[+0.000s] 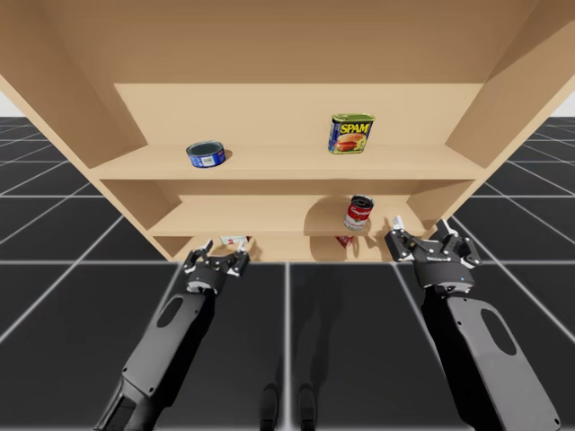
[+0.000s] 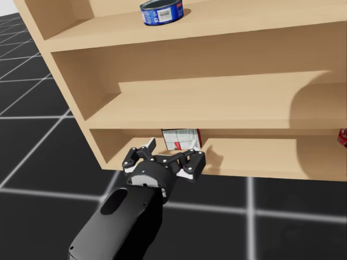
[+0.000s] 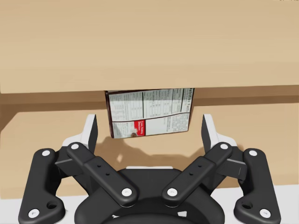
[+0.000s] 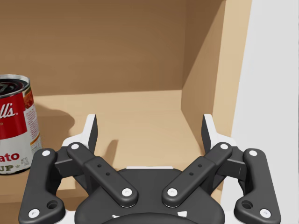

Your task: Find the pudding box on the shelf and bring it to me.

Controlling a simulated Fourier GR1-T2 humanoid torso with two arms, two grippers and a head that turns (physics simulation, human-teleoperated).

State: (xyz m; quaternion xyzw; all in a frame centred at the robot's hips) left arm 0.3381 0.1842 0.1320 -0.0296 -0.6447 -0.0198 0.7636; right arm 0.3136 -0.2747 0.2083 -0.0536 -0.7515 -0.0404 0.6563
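Observation:
The pudding box [image 3: 149, 113], dark-edged with a white printed panel and a red patch, stands on the lowest board of the wooden shelf [image 1: 287, 184]. The board above hides its upper part. It also shows as the pudding box [image 2: 181, 138] in the head view and as the pudding box [image 1: 235, 241] low on the left in the high view. My left gripper [image 3: 149, 127] is open just in front of it, fingers wider than the box and not touching. In the other views the left gripper [image 2: 172, 155] [image 1: 222, 254] sits at the shelf's front edge. My right gripper [image 4: 149, 126] [image 1: 420, 230] is open at the middle board's right end, holding nothing.
A red-and-white can [image 4: 14, 123] [image 1: 358, 214] stands on the middle board, left of my right gripper. A blue flat can [image 1: 207, 154] [image 2: 161, 12] and a blue-and-yellow tin [image 1: 350, 133] sit on the top board. A small red item [image 1: 344, 240] lies on the lowest board.

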